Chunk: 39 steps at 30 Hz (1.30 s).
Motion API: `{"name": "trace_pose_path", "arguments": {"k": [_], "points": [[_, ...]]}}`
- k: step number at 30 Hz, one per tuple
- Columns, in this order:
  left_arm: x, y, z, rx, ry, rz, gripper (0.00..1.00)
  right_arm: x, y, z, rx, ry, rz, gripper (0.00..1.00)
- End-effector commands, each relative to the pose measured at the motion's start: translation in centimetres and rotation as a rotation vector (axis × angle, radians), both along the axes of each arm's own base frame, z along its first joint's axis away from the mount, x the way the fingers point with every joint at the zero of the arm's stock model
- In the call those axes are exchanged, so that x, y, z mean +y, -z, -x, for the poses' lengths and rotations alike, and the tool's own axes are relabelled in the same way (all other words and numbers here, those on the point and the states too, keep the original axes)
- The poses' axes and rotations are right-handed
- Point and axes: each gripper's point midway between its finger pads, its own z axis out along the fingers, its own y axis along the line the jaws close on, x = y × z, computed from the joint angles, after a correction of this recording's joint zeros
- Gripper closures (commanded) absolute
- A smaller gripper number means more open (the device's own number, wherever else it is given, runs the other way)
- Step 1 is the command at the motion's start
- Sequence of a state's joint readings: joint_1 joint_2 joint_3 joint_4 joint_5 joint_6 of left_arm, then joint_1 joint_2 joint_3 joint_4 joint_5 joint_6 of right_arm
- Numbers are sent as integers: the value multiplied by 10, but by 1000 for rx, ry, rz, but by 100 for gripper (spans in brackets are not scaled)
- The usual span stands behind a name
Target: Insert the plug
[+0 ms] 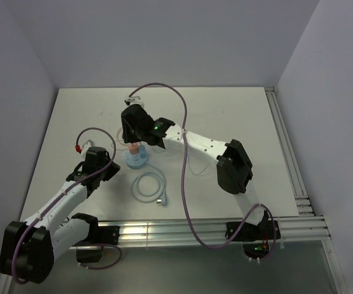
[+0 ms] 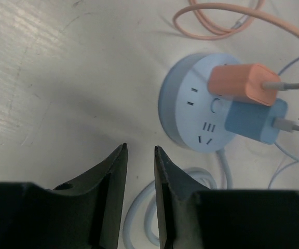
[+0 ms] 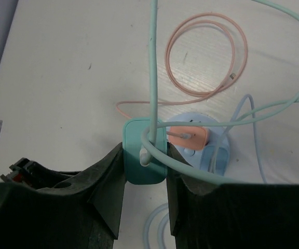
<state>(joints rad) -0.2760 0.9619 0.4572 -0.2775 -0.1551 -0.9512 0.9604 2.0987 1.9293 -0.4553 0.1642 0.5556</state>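
The right hand (image 3: 145, 148) clasped the teal plug (image 3: 135, 155) by its flat sides, with the round socket (image 3: 191, 117) just beyond its fingertips. The plug looked light, rigid and smooth. It would likely twist under the pull of its cable (image 3: 152, 62), so those flats suited best. The left hand (image 2: 140, 149) was narrowly parted and empty, with the socket ahead-right.
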Motion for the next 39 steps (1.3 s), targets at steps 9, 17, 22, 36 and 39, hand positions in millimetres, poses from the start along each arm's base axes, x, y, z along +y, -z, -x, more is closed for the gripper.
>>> {"name": "trace_pose_path", "arguments": {"k": [9,17,22,36,39], "points": [[-16,11,-27,-15,12,129,67,-29,-41,28,-154,1,26,100],[-20,16,-29,-2,20,160,66,-33,-22,52,-139,-94,33,100],[-18,14,-30,-8,18,154,66,-24,-11,53,-118,-102,51,100],[5,12,-27,-12,-102,114,64,3,15,52,-85,-169,89,100],[9,17,-30,4,-121,94,64,8,23,44,-84,-124,103,100]]}}
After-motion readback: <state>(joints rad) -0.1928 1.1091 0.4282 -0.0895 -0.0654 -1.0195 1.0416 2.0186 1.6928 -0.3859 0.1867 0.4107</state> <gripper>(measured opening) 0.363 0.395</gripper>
